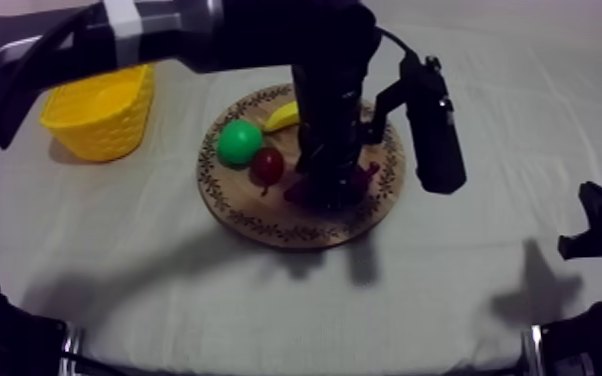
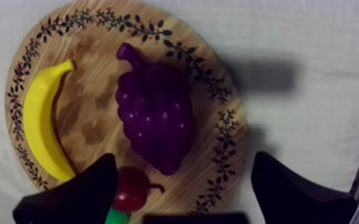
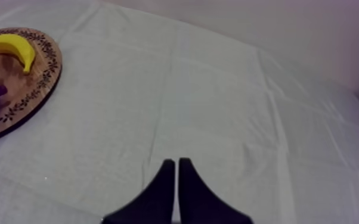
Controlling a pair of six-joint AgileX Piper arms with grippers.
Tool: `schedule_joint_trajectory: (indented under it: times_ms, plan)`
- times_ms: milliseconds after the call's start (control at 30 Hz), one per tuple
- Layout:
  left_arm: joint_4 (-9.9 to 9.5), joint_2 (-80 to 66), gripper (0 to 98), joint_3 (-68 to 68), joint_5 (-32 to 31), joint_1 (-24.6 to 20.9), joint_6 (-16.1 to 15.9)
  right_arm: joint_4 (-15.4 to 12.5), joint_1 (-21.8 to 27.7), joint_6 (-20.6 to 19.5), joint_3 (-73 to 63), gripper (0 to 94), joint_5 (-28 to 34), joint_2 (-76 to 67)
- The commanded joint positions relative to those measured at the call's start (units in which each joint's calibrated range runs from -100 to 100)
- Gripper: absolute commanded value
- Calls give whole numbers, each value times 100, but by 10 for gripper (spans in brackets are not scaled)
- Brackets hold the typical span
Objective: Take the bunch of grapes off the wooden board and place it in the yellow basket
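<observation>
The purple bunch of grapes [image 2: 155,116] lies in the middle of the round wooden board [image 2: 92,101], stem end toward the rim. My left gripper [image 2: 185,159] hangs open just above it, one finger [image 2: 80,196] by the small red fruit [image 2: 131,187], the other off the board's edge. From above, my left arm reaches down over the board [image 1: 265,215] and covers most of the grapes [image 1: 367,177]. The yellow basket [image 1: 100,110] stands at the far left. My right gripper [image 3: 176,161] is shut, low over bare cloth.
A banana [image 1: 283,116], a round green fruit [image 1: 239,142] and the small red fruit [image 1: 268,163] share the board's left half. In the right wrist view the board's rim [image 3: 42,77] with the banana [image 3: 12,46] lies far off. My right arm [image 1: 600,235] rests at the table's right edge.
</observation>
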Motion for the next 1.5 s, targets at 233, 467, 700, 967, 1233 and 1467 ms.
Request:
schedule_joint_trajectory:
  times_ms: [233,467,700,967,1233,1467]
  plan:
    - [-39,630,857,-452,-77,-69,-64,-2,0,0,-4,3,0,0]
    - [-50,1038,849,-698,-86,-134,-84,-2,0,0,-4,3,0,0]
    - [-39,1325,836,-978,-89,-243,-120,-2,0,0,-4,3,0,0]
    - [-20,1635,808,-1153,-89,-307,-91,-2,0,0,-4,3,0,0]
    - [-16,1819,698,-1242,-150,-341,47,-2,0,0,-4,3,0,0]
    - [-30,1891,511,-1312,-231,-353,208,-2,0,0,-4,3,0,0]
